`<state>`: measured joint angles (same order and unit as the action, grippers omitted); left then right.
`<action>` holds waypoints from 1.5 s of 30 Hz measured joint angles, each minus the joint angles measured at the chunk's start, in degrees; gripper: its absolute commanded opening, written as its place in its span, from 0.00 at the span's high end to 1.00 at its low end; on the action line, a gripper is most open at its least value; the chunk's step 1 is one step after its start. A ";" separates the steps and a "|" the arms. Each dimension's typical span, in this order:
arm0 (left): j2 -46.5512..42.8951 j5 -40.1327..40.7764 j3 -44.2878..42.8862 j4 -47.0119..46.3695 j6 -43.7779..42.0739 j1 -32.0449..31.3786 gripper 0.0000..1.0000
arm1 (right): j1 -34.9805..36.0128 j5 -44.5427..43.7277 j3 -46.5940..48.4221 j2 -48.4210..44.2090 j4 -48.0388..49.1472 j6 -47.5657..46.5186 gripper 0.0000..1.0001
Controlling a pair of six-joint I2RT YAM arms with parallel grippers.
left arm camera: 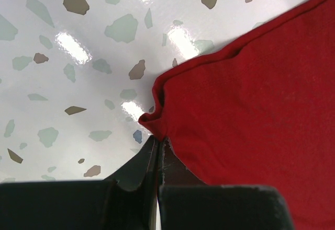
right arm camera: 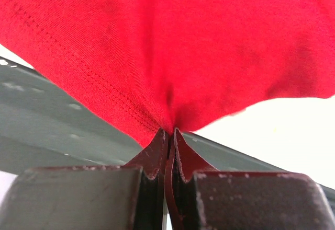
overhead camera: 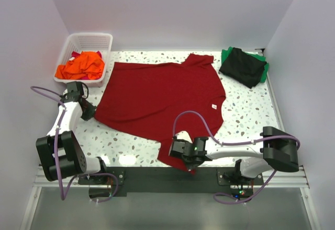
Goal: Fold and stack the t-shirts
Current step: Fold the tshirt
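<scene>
Pinching the dark red t-shirt (overhead camera: 157, 96) at two spots: left hand (left arm camera: 157, 142) closed on a corner, right hand (right arm camera: 170, 133) closed on the hem, cloth spreading beyond each.

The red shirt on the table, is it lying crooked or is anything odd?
Yes. The dark red t-shirt lies skewed across the table, and one corner spills past the near edge onto the dark rail, pinched by the right gripper. The left gripper pinches another corner.
</scene>
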<state>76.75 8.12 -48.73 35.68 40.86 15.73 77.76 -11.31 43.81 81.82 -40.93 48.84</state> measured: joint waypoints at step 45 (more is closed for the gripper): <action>-16.96 3.02 4.17 11.43 4.61 0.00 1.00 | 2.12 -21.16 14.19 -22.53 -28.28 5.55 1.00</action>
<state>59.79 11.14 -44.56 47.11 45.47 15.73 79.88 -32.47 58.00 59.29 -69.21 54.39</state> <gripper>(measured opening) 0.020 0.022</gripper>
